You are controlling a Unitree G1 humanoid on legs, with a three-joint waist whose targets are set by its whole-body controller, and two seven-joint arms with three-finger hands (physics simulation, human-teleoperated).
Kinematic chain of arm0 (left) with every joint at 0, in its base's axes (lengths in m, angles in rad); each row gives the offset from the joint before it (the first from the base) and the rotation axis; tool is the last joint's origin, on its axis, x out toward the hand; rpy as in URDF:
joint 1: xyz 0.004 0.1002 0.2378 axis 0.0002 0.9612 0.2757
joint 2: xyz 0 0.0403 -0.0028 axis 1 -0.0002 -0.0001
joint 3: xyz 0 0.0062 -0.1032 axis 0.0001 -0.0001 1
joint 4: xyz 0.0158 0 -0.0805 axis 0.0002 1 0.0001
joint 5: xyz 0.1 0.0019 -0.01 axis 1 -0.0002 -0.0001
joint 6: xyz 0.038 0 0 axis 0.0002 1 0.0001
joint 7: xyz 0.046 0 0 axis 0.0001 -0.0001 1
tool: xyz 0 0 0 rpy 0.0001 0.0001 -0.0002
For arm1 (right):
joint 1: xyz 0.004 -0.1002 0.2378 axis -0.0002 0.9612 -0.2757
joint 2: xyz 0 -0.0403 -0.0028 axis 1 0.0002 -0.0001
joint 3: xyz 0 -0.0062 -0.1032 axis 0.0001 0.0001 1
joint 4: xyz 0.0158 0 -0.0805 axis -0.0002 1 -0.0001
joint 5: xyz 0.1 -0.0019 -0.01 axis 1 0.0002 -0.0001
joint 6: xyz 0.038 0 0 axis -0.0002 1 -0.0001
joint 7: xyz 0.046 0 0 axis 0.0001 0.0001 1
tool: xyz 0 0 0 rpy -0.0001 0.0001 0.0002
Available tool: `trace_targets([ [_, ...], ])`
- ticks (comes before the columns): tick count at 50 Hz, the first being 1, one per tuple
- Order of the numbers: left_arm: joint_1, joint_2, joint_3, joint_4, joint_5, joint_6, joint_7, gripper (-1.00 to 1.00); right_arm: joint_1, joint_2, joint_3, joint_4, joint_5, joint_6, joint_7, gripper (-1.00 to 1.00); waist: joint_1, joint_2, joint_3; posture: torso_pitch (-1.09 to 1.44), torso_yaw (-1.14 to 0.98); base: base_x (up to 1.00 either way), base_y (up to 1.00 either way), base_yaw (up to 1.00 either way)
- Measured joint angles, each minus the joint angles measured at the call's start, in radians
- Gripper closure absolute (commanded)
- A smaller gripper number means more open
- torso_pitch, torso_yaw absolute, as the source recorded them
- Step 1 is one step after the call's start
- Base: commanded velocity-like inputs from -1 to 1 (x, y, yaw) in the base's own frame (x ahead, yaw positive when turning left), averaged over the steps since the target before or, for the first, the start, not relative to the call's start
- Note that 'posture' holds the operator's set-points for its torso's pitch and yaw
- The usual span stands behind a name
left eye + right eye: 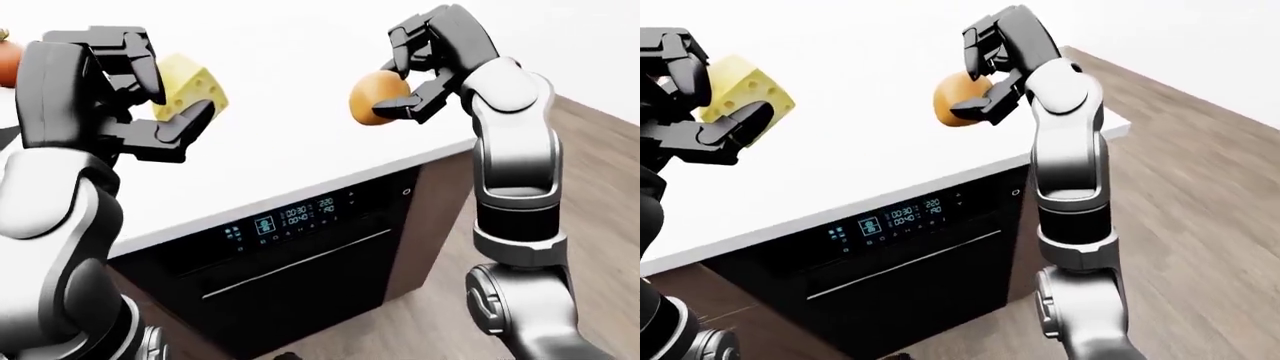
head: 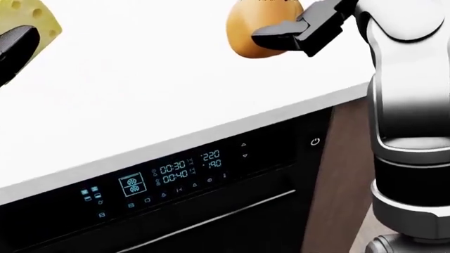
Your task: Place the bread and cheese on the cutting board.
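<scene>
A yellow wedge of cheese (image 1: pixel 190 90) with holes is held up at the left of the left-eye view, my left hand (image 1: pixel 150 94) shut on it. An orange-brown bread roll (image 1: pixel 376 97) hangs above the white counter (image 1: pixel 290 142), my right hand (image 1: pixel 415 79) shut on it from the right. Both items are lifted off the counter. In the head view the roll (image 2: pixel 257 29) shows at the top middle and the cheese (image 2: pixel 31 21) at the top left corner. No cutting board shows in any view.
Under the counter's edge sits a black oven (image 1: pixel 300 262) with a lit display (image 1: pixel 285 217) and a long handle (image 1: pixel 295 262). A brown cabinet side (image 1: pixel 435 217) flanks it on the right, with wooden floor (image 1: pixel 600 195) beyond. An orange-red thing (image 1: pixel 8 60) shows at the far left edge.
</scene>
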Motion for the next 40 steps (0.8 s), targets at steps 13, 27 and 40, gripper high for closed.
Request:
trace_targets([
  [13,0.0,0.005,0.002,0.003,-0.012,0.008,0.006,1.0,0.004,0.007,0.0,-0.003,-0.011,-0.005,0.004,1.0,-0.009,0.044,0.006,0.0,0.0,0.0,0.99,0.0],
  [27,0.001,0.012,0.016,0.003,-0.001,0.0,0.017,1.0,0.004,0.017,0.001,-0.007,0.023,0.003,-0.001,1.0,-0.01,0.097,0.009,0.0,0.0,-0.06,0.39,0.0],
  [40,-0.003,0.01,0.016,-0.006,-0.011,-0.013,0.016,1.0,0.0,0.003,-0.008,-0.031,0.041,0.001,-0.018,1.0,0.015,-0.01,0.026,0.0,0.0,-0.23,-0.03,0.0],
])
